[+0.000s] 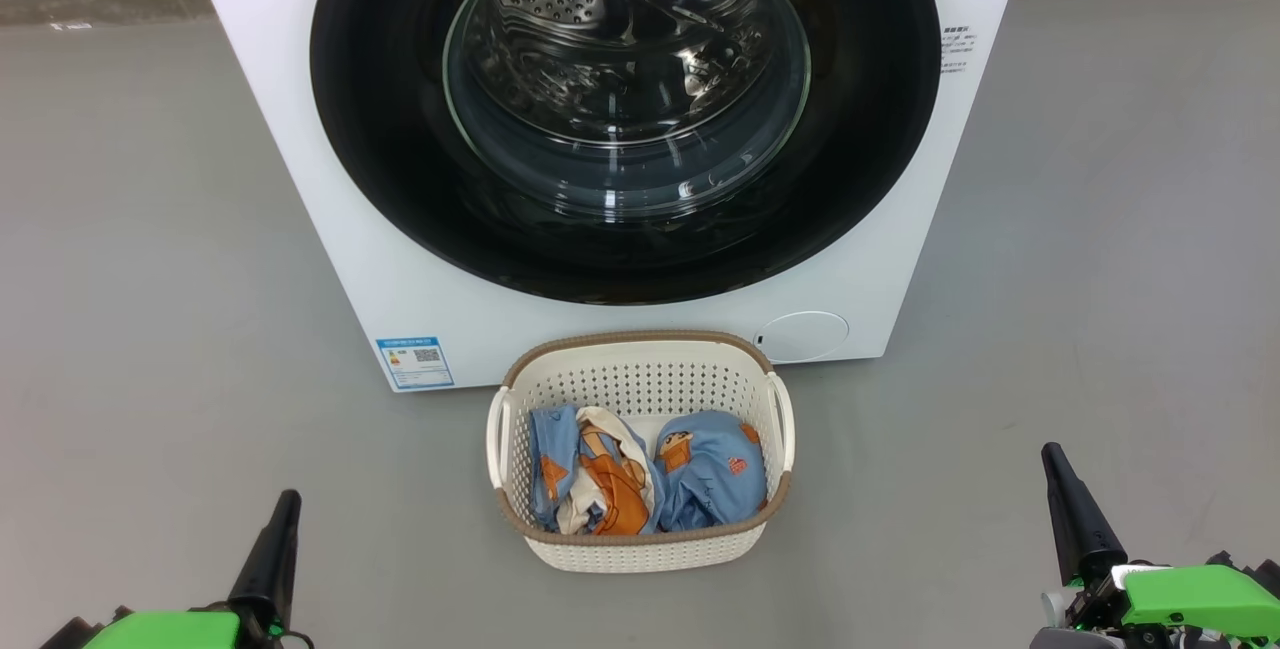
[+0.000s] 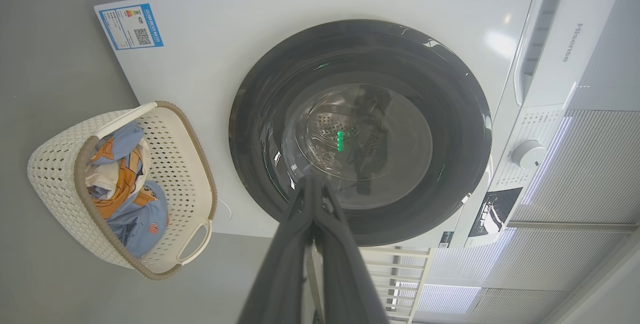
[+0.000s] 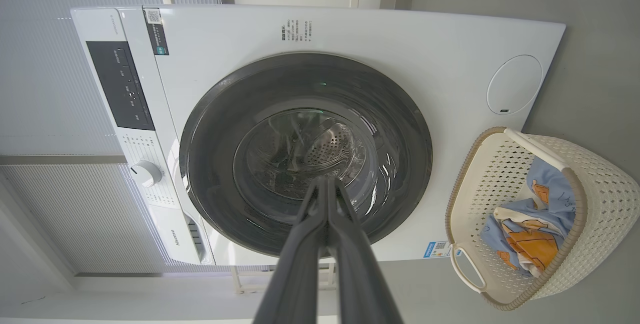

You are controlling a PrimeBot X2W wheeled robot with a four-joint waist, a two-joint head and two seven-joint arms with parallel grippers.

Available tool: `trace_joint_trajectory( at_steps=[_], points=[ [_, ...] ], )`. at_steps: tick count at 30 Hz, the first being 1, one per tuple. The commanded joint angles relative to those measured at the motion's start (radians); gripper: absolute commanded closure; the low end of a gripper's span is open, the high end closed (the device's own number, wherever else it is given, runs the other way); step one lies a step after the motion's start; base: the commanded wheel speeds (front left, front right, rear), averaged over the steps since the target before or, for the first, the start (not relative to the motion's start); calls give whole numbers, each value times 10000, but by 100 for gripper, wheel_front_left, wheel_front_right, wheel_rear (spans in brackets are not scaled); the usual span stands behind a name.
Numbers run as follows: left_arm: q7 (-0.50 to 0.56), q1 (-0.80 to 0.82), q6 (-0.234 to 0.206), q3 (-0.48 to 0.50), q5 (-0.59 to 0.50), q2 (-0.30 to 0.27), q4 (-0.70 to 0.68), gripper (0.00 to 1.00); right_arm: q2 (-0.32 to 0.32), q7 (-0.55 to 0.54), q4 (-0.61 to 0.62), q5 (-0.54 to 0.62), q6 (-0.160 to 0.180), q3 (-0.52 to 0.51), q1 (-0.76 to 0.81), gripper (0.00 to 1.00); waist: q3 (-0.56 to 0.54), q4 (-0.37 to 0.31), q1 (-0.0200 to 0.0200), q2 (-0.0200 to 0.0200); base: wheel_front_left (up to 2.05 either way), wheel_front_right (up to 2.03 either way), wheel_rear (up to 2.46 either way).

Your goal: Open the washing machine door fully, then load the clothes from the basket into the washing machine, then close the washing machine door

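The white washing machine (image 1: 330,179) stands ahead with its black-framed round door (image 1: 400,169) flat against its front. On the floor right before it sits the cream basket (image 1: 640,551) holding the light blue clothes (image 1: 705,474) with orange figures. My left gripper (image 1: 285,499) rests shut and empty at the lower left, well short of the basket. My right gripper (image 1: 1050,454) rests shut and empty at the lower right. Both wrist views show the door (image 2: 260,114) (image 3: 210,129), the basket (image 2: 50,164) (image 3: 605,174), the clothes (image 2: 142,219) (image 3: 550,179) and shut grippers (image 2: 312,179) (image 3: 325,180).
Grey floor (image 1: 150,329) spreads to both sides of the machine. A blue label (image 1: 413,361) and a round white cap (image 1: 800,336) mark the machine's lower front. The control panel with a knob (image 3: 146,173) sits at the machine's top. White slatted panels (image 2: 575,179) stand behind.
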State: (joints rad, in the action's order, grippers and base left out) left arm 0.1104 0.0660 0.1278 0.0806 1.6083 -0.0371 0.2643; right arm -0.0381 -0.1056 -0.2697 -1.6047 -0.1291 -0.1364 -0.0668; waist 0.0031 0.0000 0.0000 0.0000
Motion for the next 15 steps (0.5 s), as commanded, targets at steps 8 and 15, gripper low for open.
trace_joint_trajectory(
  at_steps=[8,15],
  points=[
    [26,419,29,329,6,-131,-195,100,-121,-73,250,-43,-16,231,-411,100,0,0,0,0,0,0,0],
    [26,419,29,329,6,-131,-195,100,-121,-73,250,-43,-16,231,-411,100,0,0,0,0,0,0,0]
  ],
)
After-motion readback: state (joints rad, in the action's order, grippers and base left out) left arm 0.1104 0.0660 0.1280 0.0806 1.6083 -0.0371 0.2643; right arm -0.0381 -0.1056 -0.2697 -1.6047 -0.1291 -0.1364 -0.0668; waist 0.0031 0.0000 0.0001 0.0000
